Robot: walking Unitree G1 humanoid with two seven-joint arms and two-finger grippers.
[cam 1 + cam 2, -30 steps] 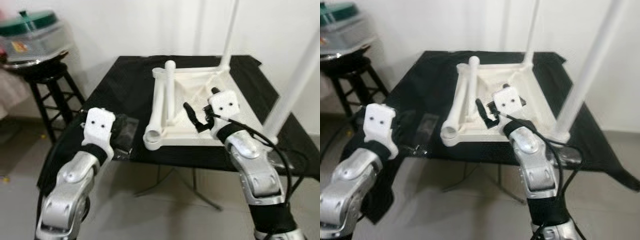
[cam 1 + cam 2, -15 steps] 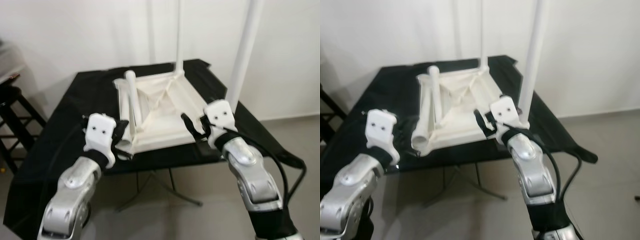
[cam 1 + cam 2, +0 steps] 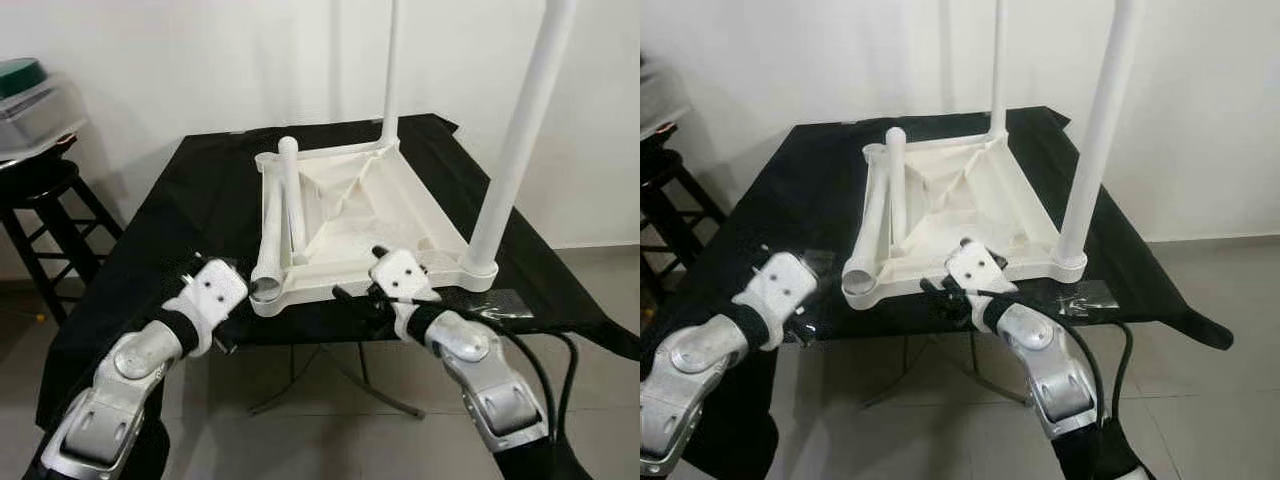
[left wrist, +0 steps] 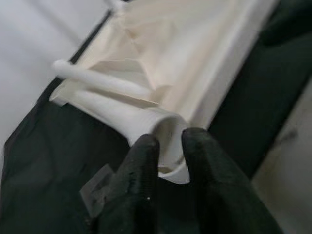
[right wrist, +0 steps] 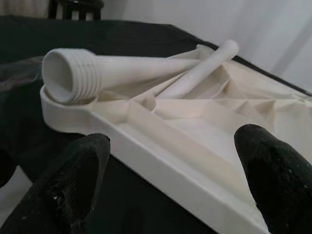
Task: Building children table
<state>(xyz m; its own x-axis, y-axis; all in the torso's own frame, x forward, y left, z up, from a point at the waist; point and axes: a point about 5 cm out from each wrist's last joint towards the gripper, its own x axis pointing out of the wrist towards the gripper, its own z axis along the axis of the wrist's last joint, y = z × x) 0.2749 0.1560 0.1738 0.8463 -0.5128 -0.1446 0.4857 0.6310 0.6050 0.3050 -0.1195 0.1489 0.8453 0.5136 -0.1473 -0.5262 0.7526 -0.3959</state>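
The white children's table top [image 3: 352, 284] lies upside down on a black-draped table [image 3: 200, 200]. Two white legs stand upright in it, one at the near right corner [image 3: 515, 150] and one at the far right corner [image 3: 390, 70]. A loose leg [image 3: 272, 245] lies along the left rim, its threaded open end [image 5: 68, 73] at the near left corner. A second loose leg [image 3: 292, 200] leans beside it. My left gripper [image 4: 169, 146] is just in front of that open end, fingers nearly together. My right gripper [image 3: 360, 277] is open at the top's near edge, fingers [image 5: 73, 175] wide apart.
A black stool [image 3: 40, 190] with a lidded container [image 3: 30, 100] stands at the left by the wall. A clear plastic bag [image 3: 505, 302] lies on the cloth near the front right corner. A black cable [image 3: 560, 360] hangs along my right arm. Grey floor lies below.
The camera has shifted, so the whole scene sits differently. Both grippers have dropped lower to the top's near edge, the left one closer to the lying leg's open end.
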